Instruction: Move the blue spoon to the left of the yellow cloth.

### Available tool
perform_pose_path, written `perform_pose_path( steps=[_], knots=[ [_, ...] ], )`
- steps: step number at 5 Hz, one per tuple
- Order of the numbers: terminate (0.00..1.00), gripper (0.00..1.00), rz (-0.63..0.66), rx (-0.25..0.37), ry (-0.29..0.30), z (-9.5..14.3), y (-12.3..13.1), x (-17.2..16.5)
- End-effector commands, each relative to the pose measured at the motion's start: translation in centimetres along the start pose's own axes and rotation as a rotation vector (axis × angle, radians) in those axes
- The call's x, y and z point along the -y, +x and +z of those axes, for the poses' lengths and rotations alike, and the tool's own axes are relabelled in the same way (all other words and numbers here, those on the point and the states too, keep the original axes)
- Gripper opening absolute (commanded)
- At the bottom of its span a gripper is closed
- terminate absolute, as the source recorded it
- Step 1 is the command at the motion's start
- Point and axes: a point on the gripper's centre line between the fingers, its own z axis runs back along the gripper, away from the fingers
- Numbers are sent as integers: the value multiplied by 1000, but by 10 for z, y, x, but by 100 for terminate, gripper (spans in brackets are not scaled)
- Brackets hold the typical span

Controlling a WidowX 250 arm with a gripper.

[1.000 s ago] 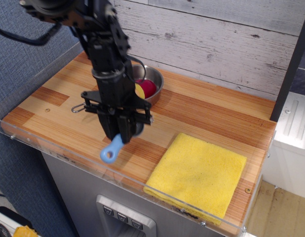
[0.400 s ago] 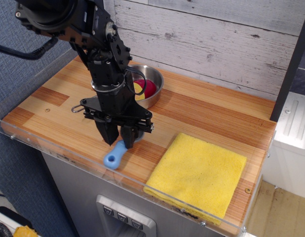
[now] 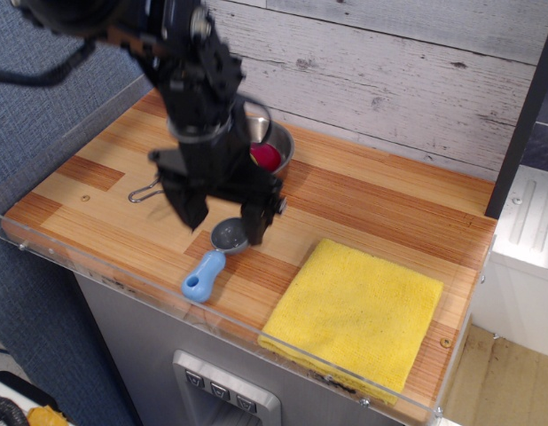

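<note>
While my gripper [image 3: 223,222] hangs just above the blue spoon [image 3: 215,258], its two fingers [image 3: 256,224] are spread apart, one on each side of the grey bowl, and they pinch nothing. The spoon lies flat on the wooden counter [image 3: 363,200] near the front edge, its bowl toward me and its chunky light-blue handle pointing out to the clear front rim. It sits to the left of the yellow cloth [image 3: 356,312] as the camera sees it, apart from it with bare wood between, so I judge the placing about done.

The spoon looks like a small plastic toy: light, stiff, not fragile, with a smooth skin that could slip under hard pads. If I had to take it again, I would close across the thick handle near where it meets the bowl, since the round bowl would squirt out. Behind me stands a steel pan [image 3: 276,142] with something red in it.
</note>
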Motion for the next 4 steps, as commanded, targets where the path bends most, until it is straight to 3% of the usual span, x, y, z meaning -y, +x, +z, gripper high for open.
perform_pose_path(
  steps=[1, 2, 3, 4],
  knots=[
    [0, 100, -102, 181, 11, 77, 32, 21],
    [0, 100, -86, 154, -50, 81, 35, 22],
    [0, 100, -28, 72, -127, 76, 34, 21],
    [100, 100, -28, 72, -127, 76, 34, 21]
  ],
)
